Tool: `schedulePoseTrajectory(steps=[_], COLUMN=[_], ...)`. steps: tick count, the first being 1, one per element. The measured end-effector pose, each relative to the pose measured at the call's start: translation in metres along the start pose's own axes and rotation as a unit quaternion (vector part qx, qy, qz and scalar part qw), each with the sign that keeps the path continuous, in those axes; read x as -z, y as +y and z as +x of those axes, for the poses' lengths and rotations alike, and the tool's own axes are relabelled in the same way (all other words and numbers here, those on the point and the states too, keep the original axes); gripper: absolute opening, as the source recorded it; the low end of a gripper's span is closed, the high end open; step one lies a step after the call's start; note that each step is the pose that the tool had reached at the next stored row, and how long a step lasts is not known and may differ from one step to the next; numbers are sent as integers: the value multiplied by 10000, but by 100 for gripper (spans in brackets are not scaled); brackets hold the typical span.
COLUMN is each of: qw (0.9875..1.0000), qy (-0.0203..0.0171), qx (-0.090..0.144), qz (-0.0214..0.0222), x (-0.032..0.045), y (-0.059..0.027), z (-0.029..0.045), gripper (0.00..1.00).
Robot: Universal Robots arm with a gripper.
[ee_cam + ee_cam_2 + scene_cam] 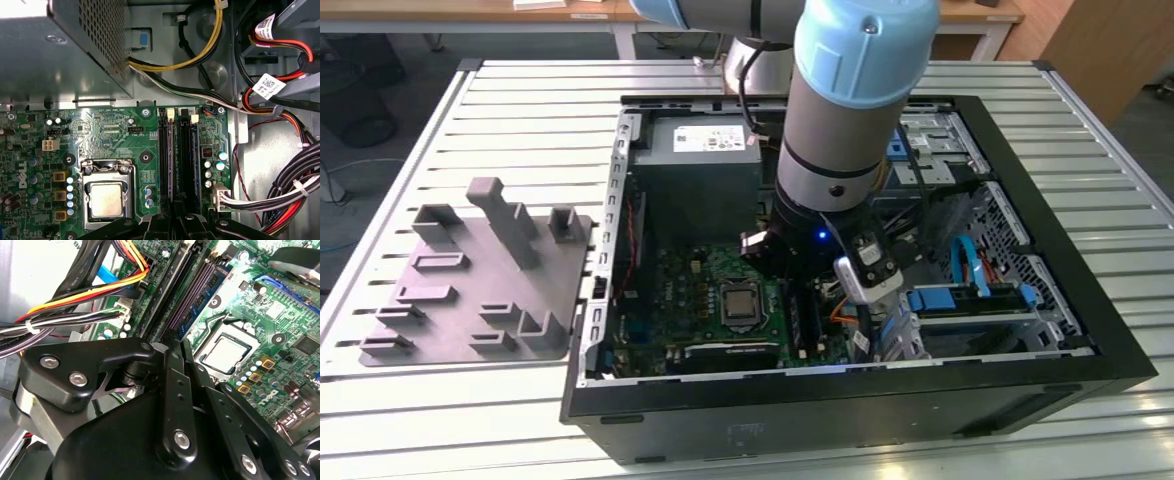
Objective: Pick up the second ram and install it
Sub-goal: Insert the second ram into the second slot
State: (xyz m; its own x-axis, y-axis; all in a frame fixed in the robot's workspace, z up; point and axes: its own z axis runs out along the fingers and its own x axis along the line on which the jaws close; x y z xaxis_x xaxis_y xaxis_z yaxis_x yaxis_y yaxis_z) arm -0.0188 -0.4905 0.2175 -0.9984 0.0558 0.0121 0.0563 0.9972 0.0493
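My gripper (pixel 803 285) reaches down into the open computer case over the green motherboard (pixel 694 275). In both wrist views its black fingers stand shut at the memory slots, gripper (pixel 167 345), gripper (pixel 176 216). The second ram (pixel 185 160), a thin dark stick, runs from between the fingertips along a slot. In the second wrist view the second ram (pixel 172 300) lies beside a slot with purple contacts (pixel 197 292). How deep it sits in the slot is hidden. The processor (pixel 106 199) is beside the slots.
A grey holder plate (pixel 480 290) with upright blocks lies on the table at the exterior view's left. The power supply (pixel 60 45) sits close behind the slots. Cable bundles (pixel 290 190) and a drive cage (pixel 974 300) crowd the other side, inside the black case walls (pixel 854 395).
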Motion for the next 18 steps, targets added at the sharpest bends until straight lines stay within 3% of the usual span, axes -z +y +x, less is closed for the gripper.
schedulePoseTrajectory(steps=[7,12,18], qw=[10000,10000,9999], qy=[-1,-2,-8], qx=[0,-2,-122], qz=[6,35,34], x=[13,15,9], y=[-16,-30,-30], z=[-1,-1,-3], gripper=[14,14,14])
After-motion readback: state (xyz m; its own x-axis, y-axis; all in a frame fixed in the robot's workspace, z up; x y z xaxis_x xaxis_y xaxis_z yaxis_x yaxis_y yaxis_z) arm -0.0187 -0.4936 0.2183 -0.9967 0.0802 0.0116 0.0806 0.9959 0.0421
